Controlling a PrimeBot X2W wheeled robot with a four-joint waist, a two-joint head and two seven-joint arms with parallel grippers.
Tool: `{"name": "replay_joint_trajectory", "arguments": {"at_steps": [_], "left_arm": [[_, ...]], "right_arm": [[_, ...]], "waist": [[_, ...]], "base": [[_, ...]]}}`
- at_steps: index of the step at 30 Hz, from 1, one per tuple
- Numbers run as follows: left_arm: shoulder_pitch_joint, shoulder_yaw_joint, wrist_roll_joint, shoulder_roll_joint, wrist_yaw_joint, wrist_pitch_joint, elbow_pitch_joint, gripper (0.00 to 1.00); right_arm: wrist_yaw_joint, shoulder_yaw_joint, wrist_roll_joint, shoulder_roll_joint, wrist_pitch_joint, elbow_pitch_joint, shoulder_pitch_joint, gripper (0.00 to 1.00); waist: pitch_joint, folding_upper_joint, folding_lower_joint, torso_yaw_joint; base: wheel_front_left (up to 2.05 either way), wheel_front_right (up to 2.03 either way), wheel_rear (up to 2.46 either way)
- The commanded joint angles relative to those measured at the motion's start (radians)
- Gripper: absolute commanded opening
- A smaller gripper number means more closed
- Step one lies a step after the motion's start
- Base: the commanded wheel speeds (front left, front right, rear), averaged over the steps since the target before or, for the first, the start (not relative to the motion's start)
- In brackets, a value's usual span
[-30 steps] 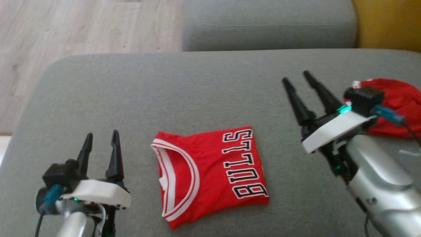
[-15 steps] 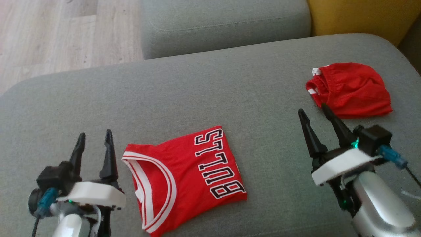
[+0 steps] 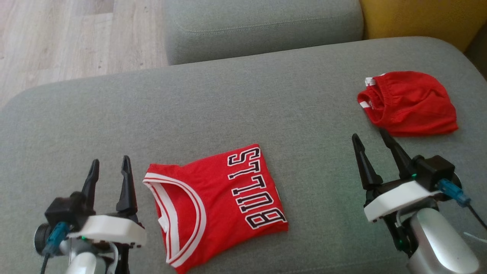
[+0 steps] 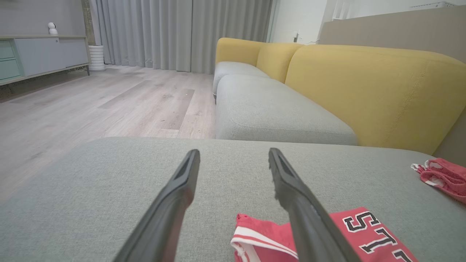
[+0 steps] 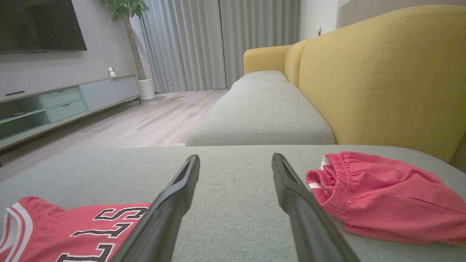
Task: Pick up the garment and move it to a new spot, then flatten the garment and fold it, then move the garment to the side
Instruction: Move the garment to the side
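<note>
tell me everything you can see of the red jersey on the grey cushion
The jersey is red, thin sporty-looking fabric, with a white-striped neckline and black, white-edged letters reading BULLS. It lies folded into a rough rectangle, flat on the grey sofa cushion, neckline toward the left gripper, which stands open beside it, apparently not touching. Nothing rests on it.

grey-cushioned sofa (image 5: pixel 260 109) with yellow backrest (image 5: pixel 382 72), wood floor (image 4: pixel 91 105), grey curtains (image 5: pixel 204 43).

Grey sofa (image 3: pixel 228 106), yellow backrest (image 3: pixel 418 19), curtains (image 5: pixel 204 43), perhaps a camera (image 5: pixel 111 71)
</note>
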Motion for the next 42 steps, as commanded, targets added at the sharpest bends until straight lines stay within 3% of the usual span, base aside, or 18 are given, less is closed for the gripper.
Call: {"name": "replay_joint_trajectory", "arguments": {"at_steps": [1,8,12,15,16,21,34,35,38,42], "left_arm": [[-0.039,0.049,0.009,0.001,-0.005,-0.009,-0.028,1.0],[-0.048,0.058,0.02,-0.014,-0.02,-0.009,-0.021,1.0],[-0.056,0.054,0.029,-0.025,-0.029,-0.009,-0.013,1.0],[-0.064,0.049,0.034,-0.032,-0.036,-0.009,-0.003,1.0],[-0.069,0.046,0.037,-0.037,-0.042,-0.009,0.004,1.0],[-0.08,0.042,0.041,-0.046,-0.052,-0.009,0.018,1.0],[-0.102,0.04,0.055,-0.065,-0.067,-0.009,0.042,1.0],[-0.102,0.04,0.056,-0.066,-0.068,-0.009,0.044,1.0],[-0.105,0.043,0.058,-0.069,-0.07,-0.009,0.047,1.0],[-0.103,0.05,0.062,-0.07,-0.072,-0.009,0.049,1.0]], "right_arm": [[-0.001,0.01,-0.012,0.004,-0.013,-0.027,-0.023,1.0],[-0.001,0.066,0.042,0.03,0.062,0.01,-0.062,1.0],[-0.001,0.151,0.124,0.059,0.21,0.055,-0.13,1.0],[-0.001,0.182,0.189,0.082,0.331,0.11,-0.182,1.0],[-0.001,0.192,0.227,0.097,0.418,0.158,-0.21,1.0],[-0.001,0.232,0.295,0.118,0.584,0.243,-0.26,1.0],[-0.001,0.195,0.449,0.165,0.853,0.447,-0.308,1.0],[-0.001,0.196,0.454,0.166,0.85,0.447,-0.314,0.97],[-0.001,0.21,0.461,0.169,0.822,0.44,-0.325,0.0],[-0.001,0.232,0.447,0.163,0.749,0.43,-0.349,0.0]], "waist": [[0.0,0.0,0.0,0.006],[0.006,0.0,0.0,0.03],[0.01,0.0,0.0,0.063],[0.011,0.0,0.0,0.092],[0.012,0.0,0.0,0.112],[0.018,0.0,0.0,0.156],[0.044,0.0,0.0,0.215],[0.045,0.0,0.0,0.216],[0.045,0.0,0.0,0.219],[0.041,0.0,0.0,0.209]], "base": [[0.0,0.0,0.0],[0.0,0.0,0.0],[0.0,0.0,0.0],[0.0,0.0,0.0],[0.0,0.0,0.0],[0.0,0.0,0.0],[0.0,0.0,0.0],[0.0,0.0,0.0],[0.0,0.0,0.0],[0.0,0.0,0.0]]}}
